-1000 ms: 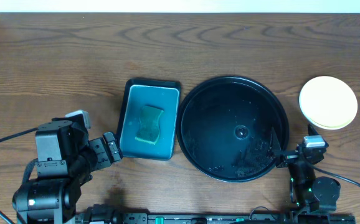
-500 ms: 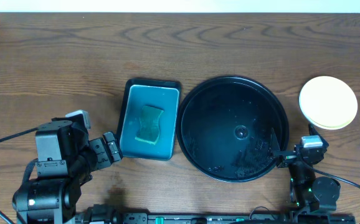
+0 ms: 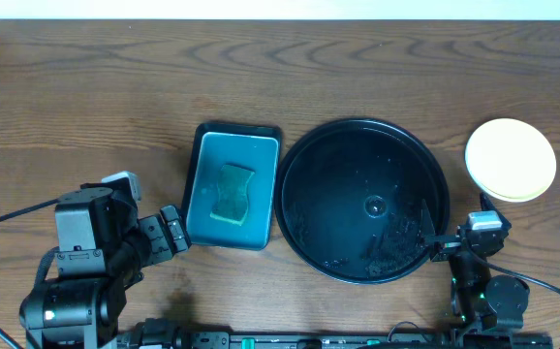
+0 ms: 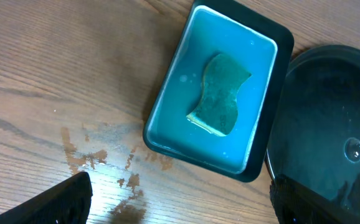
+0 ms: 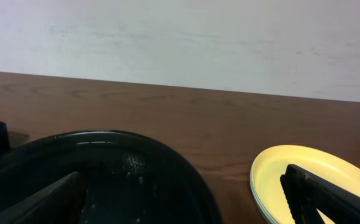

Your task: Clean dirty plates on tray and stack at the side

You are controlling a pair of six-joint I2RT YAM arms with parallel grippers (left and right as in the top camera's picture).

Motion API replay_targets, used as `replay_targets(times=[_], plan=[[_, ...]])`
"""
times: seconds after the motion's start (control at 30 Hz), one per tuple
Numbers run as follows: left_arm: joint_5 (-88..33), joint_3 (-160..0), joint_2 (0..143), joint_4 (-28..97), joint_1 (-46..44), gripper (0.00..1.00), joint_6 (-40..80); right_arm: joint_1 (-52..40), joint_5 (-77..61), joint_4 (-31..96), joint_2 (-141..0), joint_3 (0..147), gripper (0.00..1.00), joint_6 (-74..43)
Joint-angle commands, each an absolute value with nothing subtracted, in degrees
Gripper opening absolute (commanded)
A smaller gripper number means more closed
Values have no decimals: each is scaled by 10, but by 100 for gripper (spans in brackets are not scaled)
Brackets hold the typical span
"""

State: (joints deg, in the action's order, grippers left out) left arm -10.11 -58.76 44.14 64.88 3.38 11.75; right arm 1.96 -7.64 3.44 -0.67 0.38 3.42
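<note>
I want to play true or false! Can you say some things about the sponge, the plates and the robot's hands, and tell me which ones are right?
1. The sponge lies inside the teal tray. True.
2. A plate lies on the black tray. False: it holds none; the plates sit stacked on the table beside it.
3. The top plate is pale yellow. True.
4. The left gripper is squeezing the sponge. False: it is open and holds nothing, not even the sponge.
5. The right gripper is open and empty. True.
</note>
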Motion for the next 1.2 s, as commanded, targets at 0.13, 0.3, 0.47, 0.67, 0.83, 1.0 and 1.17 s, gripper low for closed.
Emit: replay_targets(times=[0.13,0.3,0.47,0.67,0.83,1.0,1.17], plan=[[-94,-590,442,649,37,92,112,14,-71,37,-3,3,99,41],[-94,-590,442,649,37,92,112,14,-71,37,-3,3,99,41],[-94,-590,438,649,37,92,112,14,-71,37,-3,3,99,41],[-94,-590,421,649,37,92,112,14,-71,37,-3,3,99,41],[-94,-583,374,653,37,92,111,14,-71,37,-3,3,99,41],[-67,-534,298,644,37,92,101,14,-71,37,-3,3,99,41],[-58,-443,213,564,37,92,101,14,-71,37,-3,3,99,41]])
